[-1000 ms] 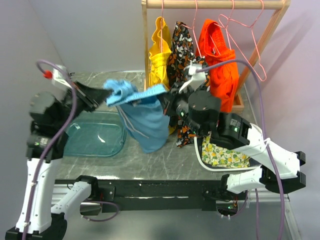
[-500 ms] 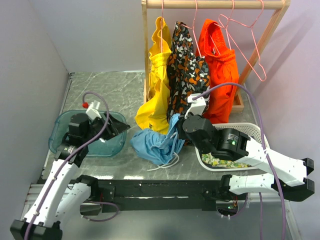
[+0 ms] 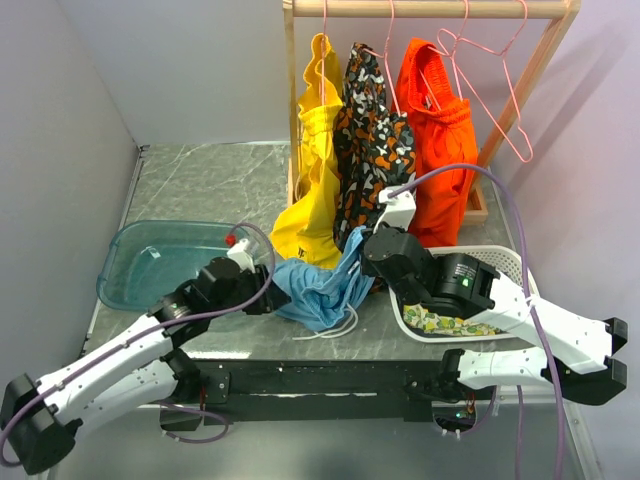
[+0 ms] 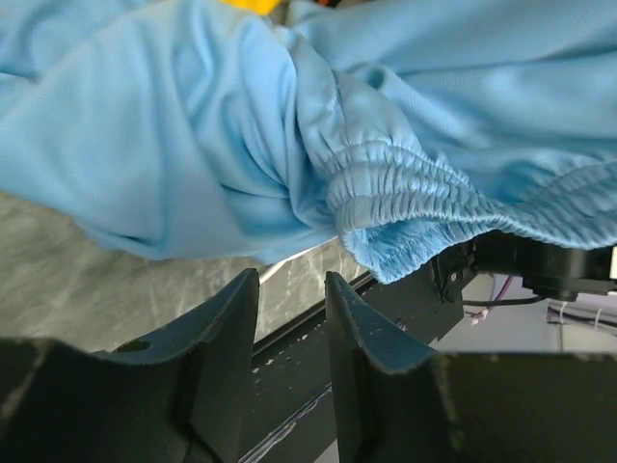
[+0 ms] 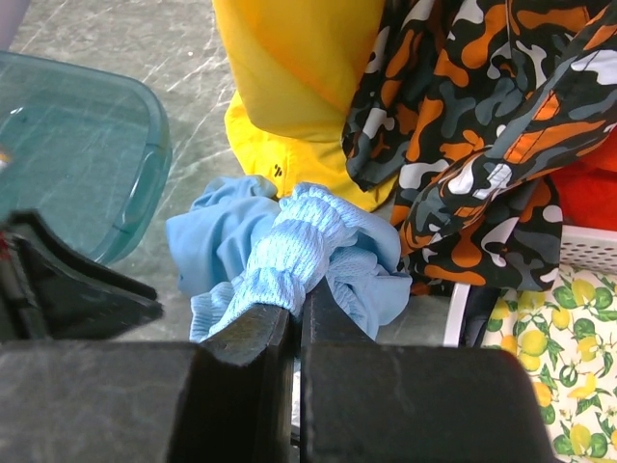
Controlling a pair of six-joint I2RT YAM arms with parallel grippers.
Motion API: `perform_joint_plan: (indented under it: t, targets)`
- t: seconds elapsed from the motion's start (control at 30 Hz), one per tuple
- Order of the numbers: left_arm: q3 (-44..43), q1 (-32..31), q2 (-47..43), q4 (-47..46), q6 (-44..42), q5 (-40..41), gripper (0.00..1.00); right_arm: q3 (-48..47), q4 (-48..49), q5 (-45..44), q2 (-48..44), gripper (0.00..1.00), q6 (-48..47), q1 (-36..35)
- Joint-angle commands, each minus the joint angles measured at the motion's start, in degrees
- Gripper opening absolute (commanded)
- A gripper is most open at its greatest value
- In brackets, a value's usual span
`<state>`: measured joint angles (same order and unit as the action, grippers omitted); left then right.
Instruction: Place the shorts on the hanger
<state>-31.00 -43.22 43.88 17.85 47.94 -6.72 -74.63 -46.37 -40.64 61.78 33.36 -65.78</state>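
Top view: we list soft light-blue fabric shorts (image 3: 318, 290) crumpled at the grey marbled tabletop's (image 3: 200, 180) front edge, and a thin pink wire hanger (image 3: 503, 100) hooked on the wooden rail (image 3: 430, 8).
Left wrist: the left end effector (image 4: 291, 309) is released, its fingers apart beneath the ruched waistband.
Right wrist: the right end effector (image 5: 294, 333) is clenched on that waistband, beside a camouflage garment (image 5: 463, 145).

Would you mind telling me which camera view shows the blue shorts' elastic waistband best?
The left wrist view: the waistband is close up, its gathers sharp. The right wrist view shows a stretch of it pinched in the right claw; the top view shows only the shorts crumpled.
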Motion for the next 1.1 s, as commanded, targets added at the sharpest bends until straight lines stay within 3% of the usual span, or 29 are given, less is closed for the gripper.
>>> perform_joint_plan:
  t: [0.0,0.3,0.4,0.67,0.77,0.9,1.0,1.07]
  targets:
    - [0.51,-4.93,4.19,-9.49,2.24,5.22,0.39,-1.31,1.20,0.12,-0.61,0.00,-0.41,0.91]
    - [-0.20,-10.83,13.33,-16.61,2.50,8.37,0.52,-1.13,-0.91,2.93,-2.80,0.00,0.38,2.85]
    - [0.24,-11.79,14.74,-20.29,3.55,9.61,0.51,0.36,-1.00,4.26,-3.68,0.00,0.74,2.94]
    - [0.77,-14.78,17.29,-24.79,6.99,25.42,0.50,3.96,-1.09,5.14,-7.10,0.00,1.70,2.94]
    - [-1.16,-14.96,18.69,-22.16,6.73,30.08,0.46,5.55,-1.79,6.01,-8.42,0.00,2.14,2.94]
    - [-6.25,-14.96,19.84,-11.89,5.76,37.03,0.18,4.76,-3.63,4.96,-10.62,0.00,1.97,3.02]
    - [-11.70,-14.96,16.43,-1.70,3.39,41.17,0.05,2.40,-5.92,3.20,-12.47,0.00,1.44,3.20]
    - [-16.18,-14.96,12.03,2.79,0.94,41.70,0.01,0.99,-7.76,2.41,-13.61,0.00,0.91,3.29]
